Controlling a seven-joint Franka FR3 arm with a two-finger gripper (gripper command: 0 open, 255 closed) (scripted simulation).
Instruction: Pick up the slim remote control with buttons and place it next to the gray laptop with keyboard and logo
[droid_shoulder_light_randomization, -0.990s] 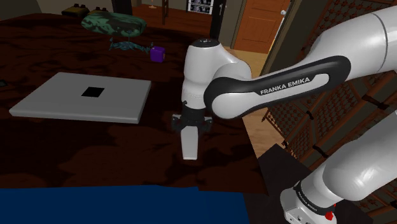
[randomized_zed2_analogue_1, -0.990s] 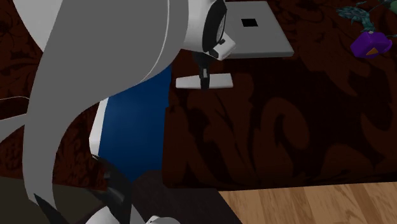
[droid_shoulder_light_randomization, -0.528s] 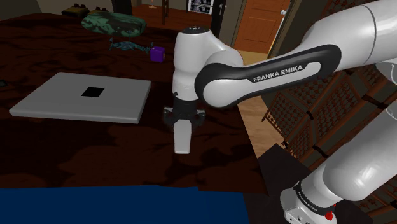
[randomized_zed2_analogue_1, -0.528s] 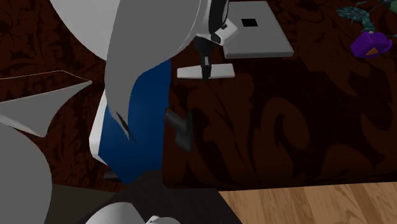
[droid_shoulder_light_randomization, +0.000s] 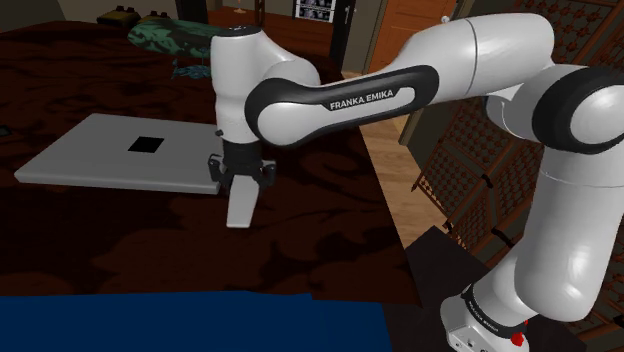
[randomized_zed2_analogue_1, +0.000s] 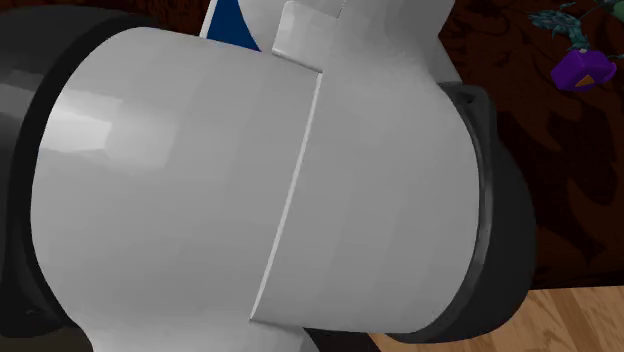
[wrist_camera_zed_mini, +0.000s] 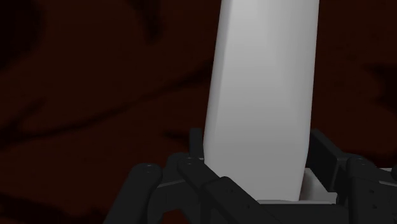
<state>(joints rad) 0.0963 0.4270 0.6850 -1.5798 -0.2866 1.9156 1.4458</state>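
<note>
A slim plain grey remote control (droid_shoulder_light_randomization: 240, 205) hangs in the air with my black gripper (droid_shoulder_light_randomization: 241, 186) shut on its middle, just off the near right corner of the closed grey laptop (droid_shoulder_light_randomization: 130, 152). The laptop lies flat on the dark patterned surface and has a black square on its lid. In the wrist view the remote (wrist_camera_zed_mini: 264, 102) is a long grey bar clasped between my fingers (wrist_camera_zed_mini: 197, 184), with the dark surface beneath it.
A blue cover (droid_shoulder_light_randomization: 190, 322) spans the front of the surface. At the back lie a green patterned bundle (droid_shoulder_light_randomization: 180, 38) and a purple cup (droid_shoulder_light_randomization: 247, 84). Wooden floor (droid_shoulder_light_randomization: 385, 160) runs along the surface's right edge. The arm's white link (randomized_zed2_analogue_1: 260, 170) blocks the second exterior view.
The arm has swung to the shoulder view's left, carrying the remote from mid-surface to just beside the laptop's near right corner. In the second exterior view the arm now covers the laptop and remote.
</note>
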